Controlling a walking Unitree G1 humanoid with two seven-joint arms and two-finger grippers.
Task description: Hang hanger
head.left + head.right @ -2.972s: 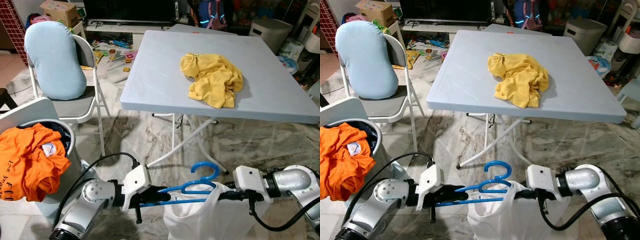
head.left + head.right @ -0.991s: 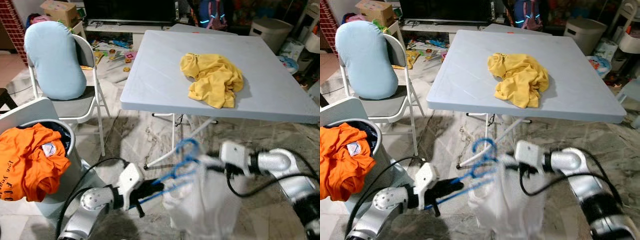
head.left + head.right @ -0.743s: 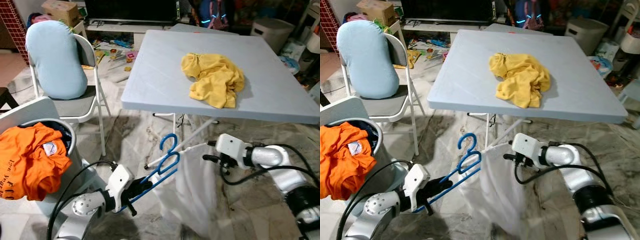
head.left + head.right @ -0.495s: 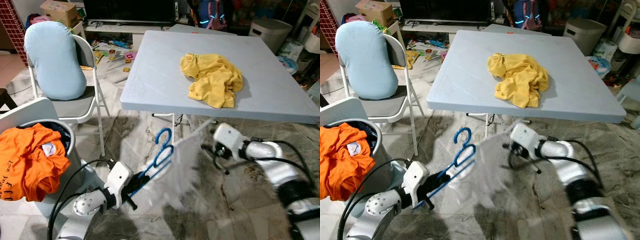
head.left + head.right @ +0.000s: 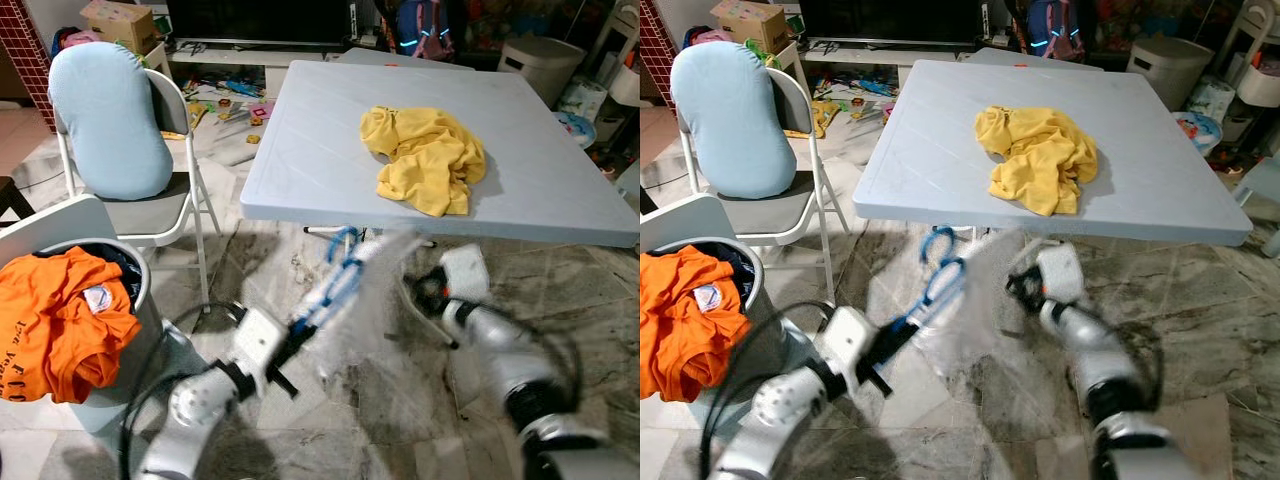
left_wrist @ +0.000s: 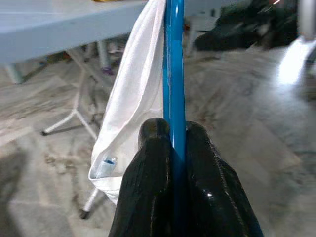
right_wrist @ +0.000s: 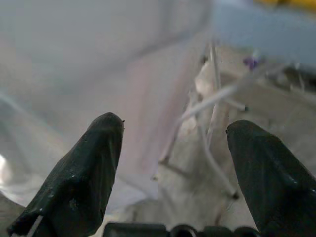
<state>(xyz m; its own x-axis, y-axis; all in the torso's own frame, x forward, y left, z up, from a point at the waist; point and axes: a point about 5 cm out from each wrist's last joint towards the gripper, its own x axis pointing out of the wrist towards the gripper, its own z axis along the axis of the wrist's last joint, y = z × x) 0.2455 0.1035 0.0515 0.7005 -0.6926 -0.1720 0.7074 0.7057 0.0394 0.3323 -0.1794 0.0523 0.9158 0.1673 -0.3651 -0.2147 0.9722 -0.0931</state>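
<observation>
Left end effector [image 6: 173,136] clamped on blue hanger [image 6: 174,74], just below table edge [image 5: 400,214].

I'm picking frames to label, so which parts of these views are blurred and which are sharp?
Head views: white garment and both arms motion-smeared; table and yellow shirt crisp. Left wrist view: blue hanger sharp. Right wrist view: soft throughout.
</observation>
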